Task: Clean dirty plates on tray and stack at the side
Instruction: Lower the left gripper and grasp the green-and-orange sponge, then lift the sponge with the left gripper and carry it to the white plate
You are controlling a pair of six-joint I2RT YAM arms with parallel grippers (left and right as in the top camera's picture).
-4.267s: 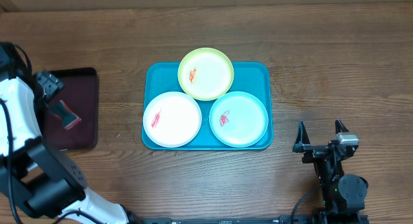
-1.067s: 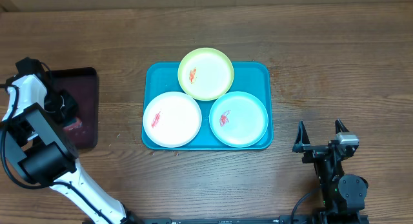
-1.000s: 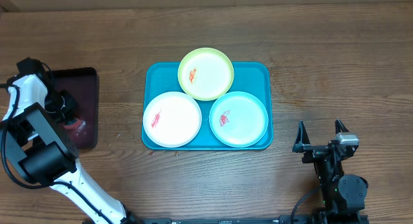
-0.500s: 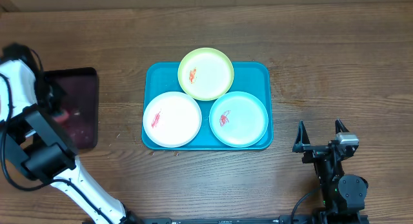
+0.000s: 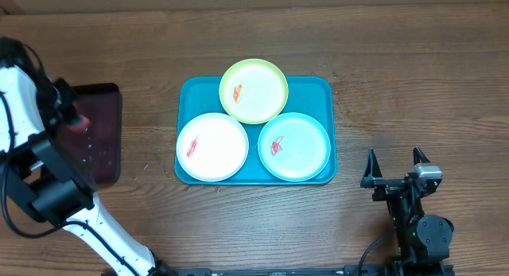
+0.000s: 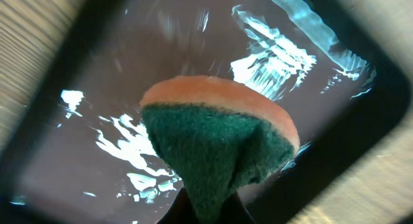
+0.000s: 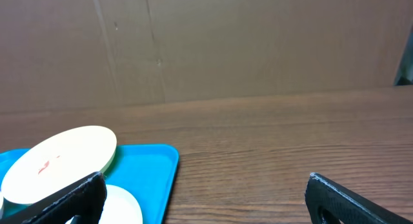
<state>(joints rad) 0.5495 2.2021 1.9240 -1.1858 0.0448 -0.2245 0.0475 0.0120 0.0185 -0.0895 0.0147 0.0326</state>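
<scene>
Three plates lie on the turquoise tray (image 5: 318,89): lime green (image 5: 254,91) at the back, white (image 5: 212,146) front left, mint-blue (image 5: 294,146) front right. Each carries a red smear. My left gripper (image 5: 73,119) hangs over the dark tray (image 5: 99,145), shut on a sponge (image 6: 219,137) with an orange body and a green scouring face; the jaws (image 6: 210,214) pinch its lower end. My right gripper (image 5: 394,171) stands open near the front right of the table, apart from the tray, with nothing between its fingers (image 7: 71,198).
The dark maroon tray (image 6: 97,153) has a wet, shiny floor and sits left of the turquoise tray. Bare wooden table lies to the right of the turquoise tray (image 7: 151,172) and behind it. A brown wall closes the far side.
My left gripper came down onto the sponge on the dark tray, shut on it, and has carried it up and toward the tray's back edge. The right arm and plates are unmoved.
</scene>
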